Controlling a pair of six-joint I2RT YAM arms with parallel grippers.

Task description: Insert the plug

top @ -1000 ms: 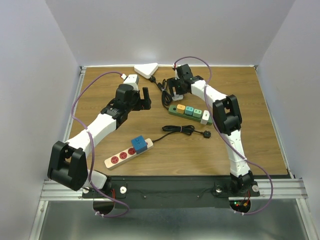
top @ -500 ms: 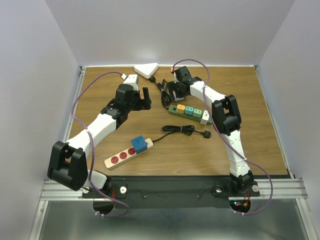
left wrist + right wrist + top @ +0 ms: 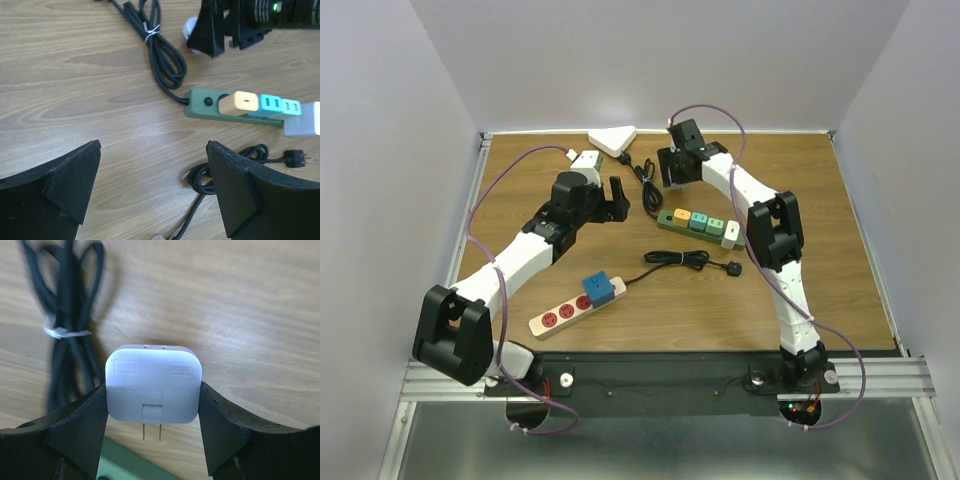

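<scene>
My right gripper (image 3: 152, 390) is shut on a white plug adapter (image 3: 154, 383), its two brass prongs pointing down, held above the wood just behind the end of the green power strip (image 3: 135, 471). In the top view this gripper (image 3: 670, 172) is at the back centre, behind the green strip (image 3: 698, 224), which carries an orange, two teal and a white plug. The left wrist view shows the strip (image 3: 235, 106) with one small black button at its left end. My left gripper (image 3: 152, 192) is open and empty above bare wood, left of the strip (image 3: 612, 196).
A bundled black cable (image 3: 650, 188) lies beside the right gripper. A second black cord with a loose plug (image 3: 732, 267) lies in the middle. A beige strip with red sockets and a blue cube (image 3: 600, 288) sits near front left. A white triangular block (image 3: 612, 140) is at the back.
My right gripper has closed on the white adapter. My left arm has shifted slightly to the right.
</scene>
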